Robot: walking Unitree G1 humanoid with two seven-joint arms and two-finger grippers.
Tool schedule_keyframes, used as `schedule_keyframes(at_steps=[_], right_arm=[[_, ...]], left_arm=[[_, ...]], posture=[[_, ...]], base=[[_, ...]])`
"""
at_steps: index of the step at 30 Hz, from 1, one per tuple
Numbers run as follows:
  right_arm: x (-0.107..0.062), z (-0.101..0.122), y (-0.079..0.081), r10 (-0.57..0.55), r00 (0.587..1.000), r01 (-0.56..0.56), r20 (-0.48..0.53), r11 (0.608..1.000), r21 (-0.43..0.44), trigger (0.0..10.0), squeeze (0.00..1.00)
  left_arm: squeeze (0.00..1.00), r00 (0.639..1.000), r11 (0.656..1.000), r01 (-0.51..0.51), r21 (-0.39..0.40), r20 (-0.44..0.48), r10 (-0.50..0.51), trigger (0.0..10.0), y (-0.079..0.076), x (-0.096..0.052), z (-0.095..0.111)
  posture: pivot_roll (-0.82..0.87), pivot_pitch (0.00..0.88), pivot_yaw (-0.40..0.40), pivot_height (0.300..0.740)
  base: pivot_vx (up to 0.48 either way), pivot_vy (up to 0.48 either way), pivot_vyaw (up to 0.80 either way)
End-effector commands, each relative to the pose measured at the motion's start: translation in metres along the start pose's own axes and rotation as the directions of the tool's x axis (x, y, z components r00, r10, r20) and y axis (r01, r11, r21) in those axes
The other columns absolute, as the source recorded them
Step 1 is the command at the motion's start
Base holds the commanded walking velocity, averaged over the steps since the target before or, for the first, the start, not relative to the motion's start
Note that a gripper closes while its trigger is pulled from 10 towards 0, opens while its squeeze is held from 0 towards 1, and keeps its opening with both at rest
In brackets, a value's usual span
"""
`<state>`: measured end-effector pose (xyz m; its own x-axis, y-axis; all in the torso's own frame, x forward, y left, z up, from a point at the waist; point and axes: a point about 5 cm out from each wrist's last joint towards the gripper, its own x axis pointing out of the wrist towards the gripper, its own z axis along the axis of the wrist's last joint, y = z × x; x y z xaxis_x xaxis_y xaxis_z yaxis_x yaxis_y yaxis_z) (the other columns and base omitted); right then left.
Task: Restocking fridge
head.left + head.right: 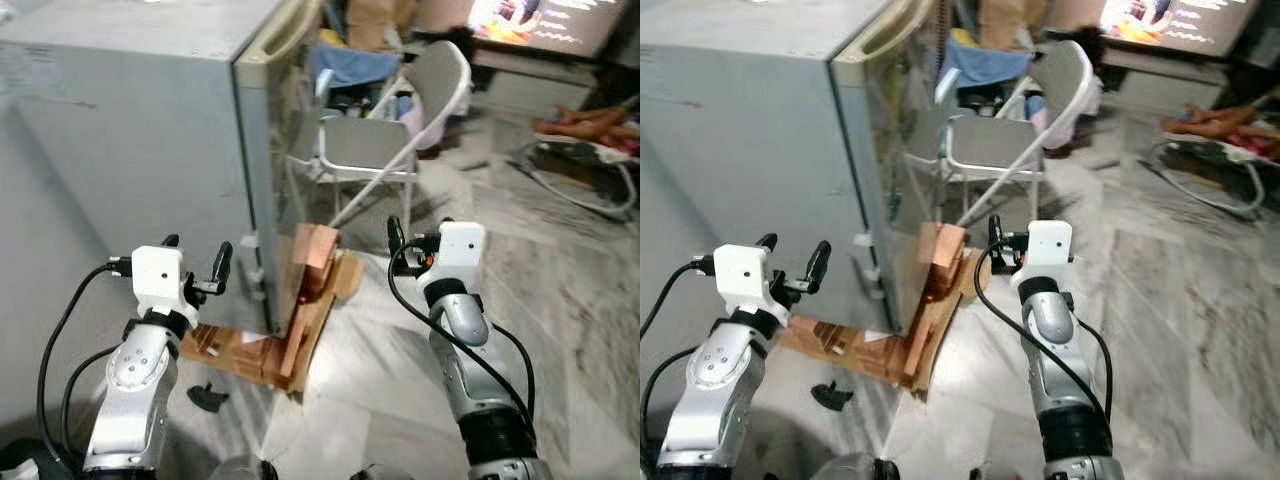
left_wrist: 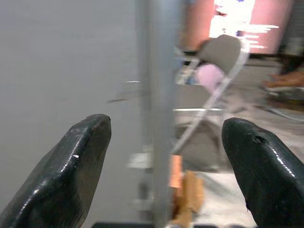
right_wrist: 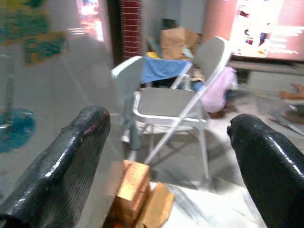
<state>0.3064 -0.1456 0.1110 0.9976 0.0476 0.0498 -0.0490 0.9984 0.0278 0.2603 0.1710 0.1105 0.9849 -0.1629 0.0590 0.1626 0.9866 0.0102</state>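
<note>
In front of left gripper (image 1: 197, 258) stands the fridge (image 1: 150, 120).

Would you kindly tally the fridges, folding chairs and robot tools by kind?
Fridge: 1
Folding chair: 1
Robot tools, left tool and right tool, both open: 2
Total: 4

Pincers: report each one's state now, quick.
Left pincer: open, empty, at the grey metal fridge.
Right pincer: open, empty.
</note>
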Motion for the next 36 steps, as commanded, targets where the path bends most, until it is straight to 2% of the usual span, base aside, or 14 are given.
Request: schedule_keyframes(at_steps=[1, 6, 15, 25, 34, 36], right_arm=[[0.0, 0.003, -0.004, -0.011, 1.0, 0.011, 0.011, 1.0, -0.013, 10.0, 0.0], [0.0, 0.003, -0.004, -0.011, 1.0, 0.011, 0.013, 1.0, -0.012, 10.0, 0.0], [0.0, 0.003, -0.004, -0.012, 1.0, 0.012, 0.013, 1.0, -0.015, 10.0, 0.0], [0.001, 0.003, -0.004, -0.011, 1.0, 0.011, 0.013, 1.0, -0.017, 10.0, 0.0], [0.0, 0.003, -0.004, -0.008, 1.0, 0.008, 0.01, 1.0, -0.019, 10.0, 0.0], [0.0, 0.003, -0.004, -0.007, 1.0, 0.007, 0.01, 1.0, -0.019, 10.0, 0.0]], left_arm=[[0.0, 0.999, 1.0, 0.024, 0.008, 0.027, -0.024, 10.0, -0.004, 0.001, 0.005], [0.0, 0.999, 0.999, 0.031, 0.009, 0.032, -0.031, 10.0, -0.005, 0.001, 0.006], [0.0, 0.999, 1.0, 0.026, 0.015, 0.036, -0.026, 10.0, -0.005, 0.002, 0.006], [0.0, 0.999, 1.0, -0.005, 0.02, 0.041, 0.005, 10.0, -0.002, 0.003, 0.007], [0.0, 0.997, 0.998, -0.066, 0.02, 0.029, 0.066, 10.0, 0.004, 0.001, 0.003], [0.0, 0.994, 0.994, -0.106, 0.023, 0.033, 0.105, 10.0, 0.01, 0.002, 0.004]], posture=[[0.07, 0.019, -0.013, 0.74], [0.07, 0.021, -0.012, 0.74], [0.07, 0.026, -0.014, 0.74], [0.07, 0.024, -0.014, 0.74], [0.07, 0.02, -0.019, 0.74], [0.07, 0.02, -0.019, 0.74]], base=[[0.285, 0.0, -0.8], [0.306, 0.0, -0.73], [0.348, 0.0, 0.0], [0.308, 0.267, 0.0], [0.0, 0.0, 0.0], [0.0, 0.0, 0.0]])
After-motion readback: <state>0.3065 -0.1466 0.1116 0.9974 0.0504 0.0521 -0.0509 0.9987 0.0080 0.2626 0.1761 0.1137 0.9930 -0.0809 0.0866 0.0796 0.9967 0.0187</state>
